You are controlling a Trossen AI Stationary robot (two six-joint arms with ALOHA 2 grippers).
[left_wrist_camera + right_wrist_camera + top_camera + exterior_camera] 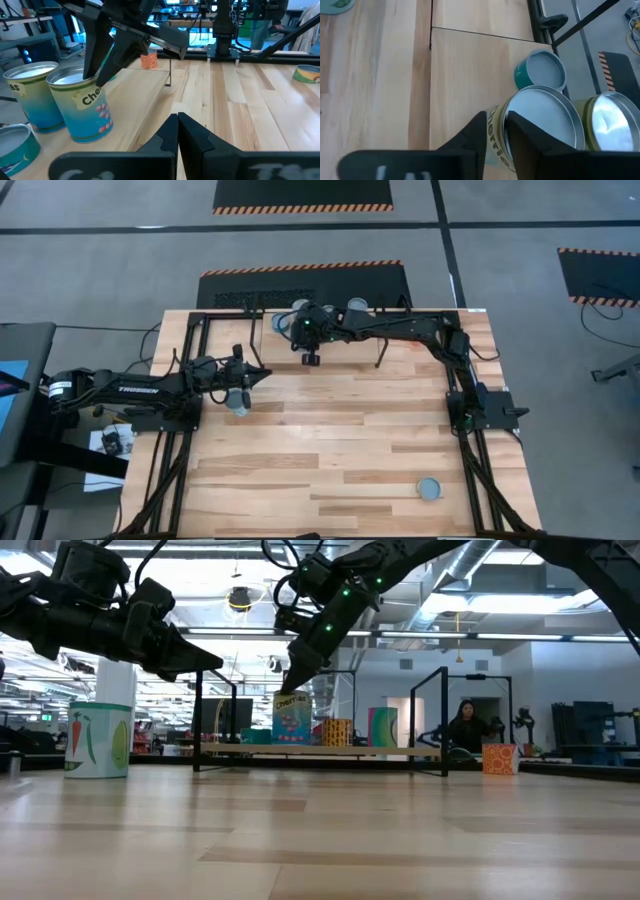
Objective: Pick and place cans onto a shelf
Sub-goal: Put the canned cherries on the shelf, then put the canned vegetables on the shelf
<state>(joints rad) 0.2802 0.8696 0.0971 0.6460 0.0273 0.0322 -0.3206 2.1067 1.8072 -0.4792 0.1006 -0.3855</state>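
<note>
The left gripper point(262, 374) is hovering over the table's left side with its fingers pressed shut on nothing; a can point(237, 402) is standing on the table right beside it, untouched. That arm is waiting.

The work is going on further right, at the shelf point(400, 332) along the table's far edge. The right gripper point(496, 131) is sitting over the shelf's left end, its jaws straddling the rim of the Cherries can point(540, 125), one finger outside the label and one over the lid. Whether it is pinching the rim or letting go, I cannot tell. The can is resting on the plank next to a teal can point(541, 72) and another can point(612, 122), so the step in hand looks like the release of a placed can.

Next, the gripper needs to lift straight up clear of the rim without tipping the can, then go for another: the lone can point(429, 488) near the table's front right is waiting.
</note>
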